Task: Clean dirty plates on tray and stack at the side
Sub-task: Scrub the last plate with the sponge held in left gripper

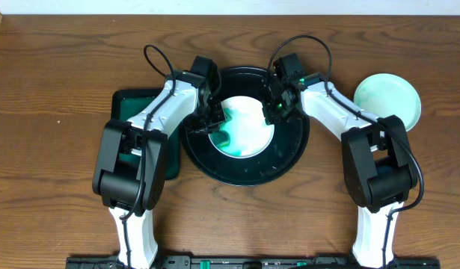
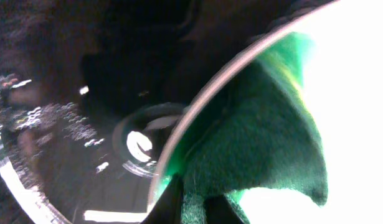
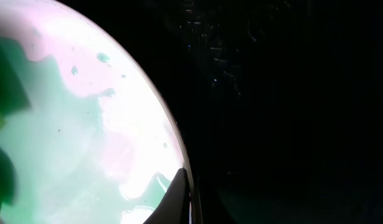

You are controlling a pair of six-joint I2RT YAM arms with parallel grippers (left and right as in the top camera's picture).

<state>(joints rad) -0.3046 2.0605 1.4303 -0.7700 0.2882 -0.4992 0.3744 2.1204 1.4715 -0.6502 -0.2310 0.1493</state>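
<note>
The black round tray lies mid-table with a white plate in it, smeared green at its lower left. My left gripper is over the plate's left edge, shut on a green sponge that rests on the plate. In the left wrist view the sponge spreads over the plate, pinched in my left gripper. At the plate's right edge my right gripper is shut on the rim. The right wrist view shows the wet, green-streaked plate and my right gripper astride its rim.
A pale mint plate lies on the wood at the right, outside the tray. A dark green rectangular tray sits left of the black tray, partly under my left arm. The tray floor is wet and glossy.
</note>
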